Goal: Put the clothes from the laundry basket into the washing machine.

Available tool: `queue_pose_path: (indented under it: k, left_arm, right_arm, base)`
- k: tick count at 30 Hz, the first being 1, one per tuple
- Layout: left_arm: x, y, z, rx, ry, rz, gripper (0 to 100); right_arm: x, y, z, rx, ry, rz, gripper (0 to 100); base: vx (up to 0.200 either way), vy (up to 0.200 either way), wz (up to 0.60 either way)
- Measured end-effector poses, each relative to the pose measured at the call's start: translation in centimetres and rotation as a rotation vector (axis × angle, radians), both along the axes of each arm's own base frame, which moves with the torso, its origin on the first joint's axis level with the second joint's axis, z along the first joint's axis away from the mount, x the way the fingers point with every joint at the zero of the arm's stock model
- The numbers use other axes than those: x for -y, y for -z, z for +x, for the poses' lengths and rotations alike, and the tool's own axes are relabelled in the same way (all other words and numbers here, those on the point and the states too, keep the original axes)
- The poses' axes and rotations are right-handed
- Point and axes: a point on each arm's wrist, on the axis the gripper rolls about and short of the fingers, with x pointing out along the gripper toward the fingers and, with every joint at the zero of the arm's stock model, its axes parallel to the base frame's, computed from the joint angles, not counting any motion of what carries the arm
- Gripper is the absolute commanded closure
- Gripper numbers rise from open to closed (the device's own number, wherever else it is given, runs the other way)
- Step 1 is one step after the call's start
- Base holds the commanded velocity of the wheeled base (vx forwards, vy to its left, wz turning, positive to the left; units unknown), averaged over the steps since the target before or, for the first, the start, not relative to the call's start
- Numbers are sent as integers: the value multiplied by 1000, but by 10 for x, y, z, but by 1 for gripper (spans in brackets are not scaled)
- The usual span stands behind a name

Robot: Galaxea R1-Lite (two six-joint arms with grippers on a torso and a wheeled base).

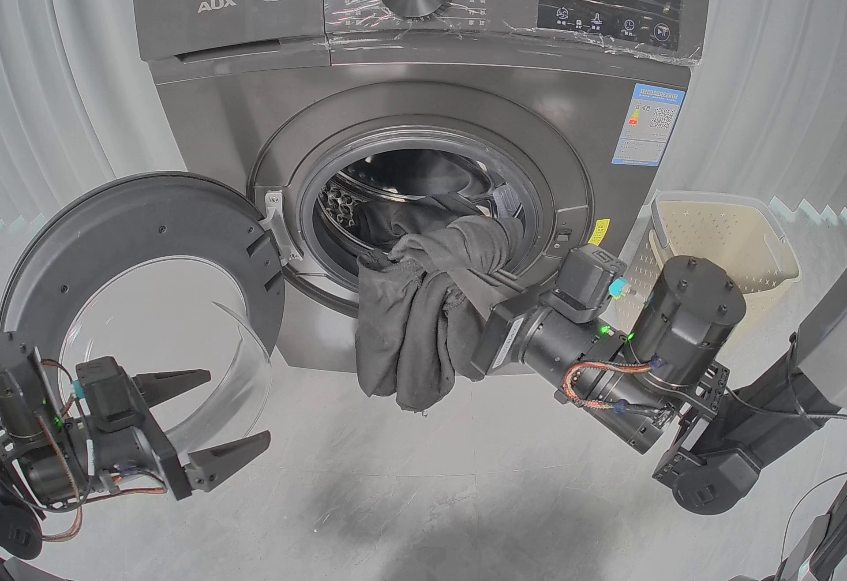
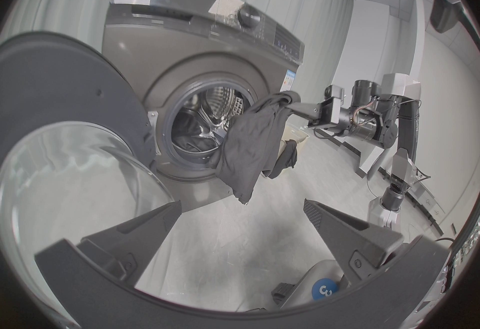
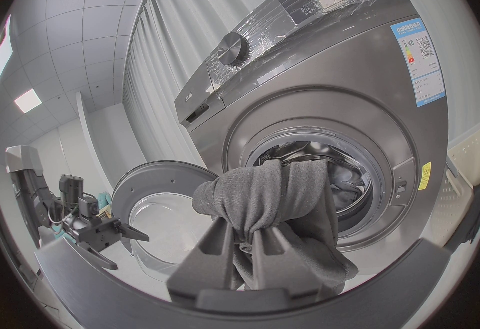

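Pale pleated curtain (image 1: 776,80) lines the back wall (grey floor (image 1: 353,450) below).

Looking down from the head, square on to the washing machine (image 1: 221,106) and its open door (image 1: 106,239). Looking from the left wrist, low beside that door, across to the drum mouth (image 2: 210,110). Looking from the right wrist, close up at the drum mouth. Overlapping in all three on door, drum mouth and dark garment (image 1: 415,327).

Pale pleated curtain (image 1: 53,36) behind; grey floor (image 1: 441,468), perhaps concrete; tiled ceiling (image 3: 75,10); lit panel (image 3: 27,100) overhead.
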Motion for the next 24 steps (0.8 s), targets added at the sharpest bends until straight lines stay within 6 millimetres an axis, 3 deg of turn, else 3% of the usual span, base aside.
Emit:
queue_pose_path:
  k: [11,24]
  left_arm:
    - [33,16,45,-79,65,35,0]
    - [60,36,87,-15,38,17,0]
  right_arm:
    - [-2,0,1,2,-1,1,100]
    - [-3,0,2,3,0,1,100]
  base:
    - [0,0,0]
    - [0,0,0]
